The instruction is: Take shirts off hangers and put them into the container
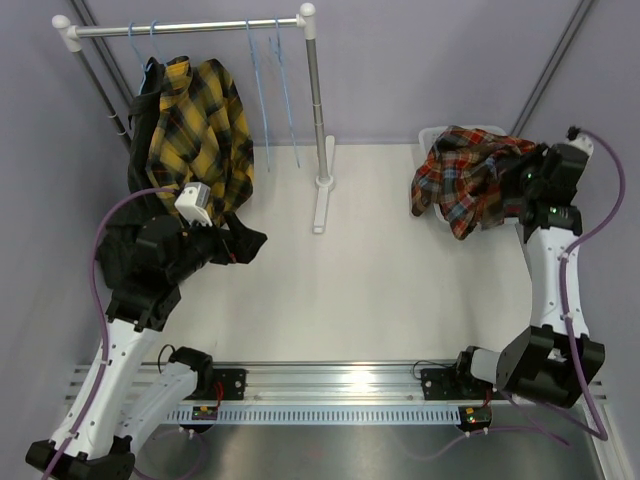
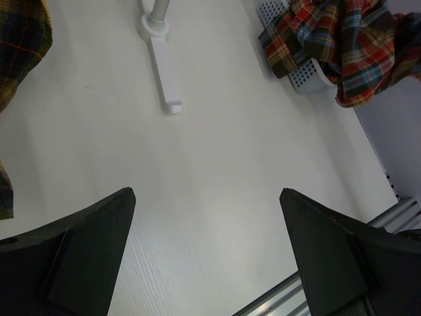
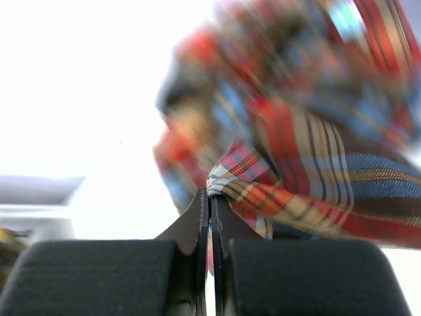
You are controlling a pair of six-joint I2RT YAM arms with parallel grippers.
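The right gripper [image 3: 210, 196] has its fingers pressed together on a bunched fold of the red plaid shirt [image 3: 296, 191]; the cloth spreads up and to the right of the tips, blurred further off. Seen from above, that shirt is heaped over the white basket [image 1: 432, 138] and drapes past its rim. The left gripper [image 2: 207, 192] holds its fingers wide apart, with bare table [image 2: 217, 151] showing between them; left of its fingers hangs the yellow plaid shirt [image 2: 20, 46], with the black shirt [image 1: 140, 130] behind it on the rail [image 1: 190, 28]; two bare hangers [image 1: 268, 90] hang beside them.
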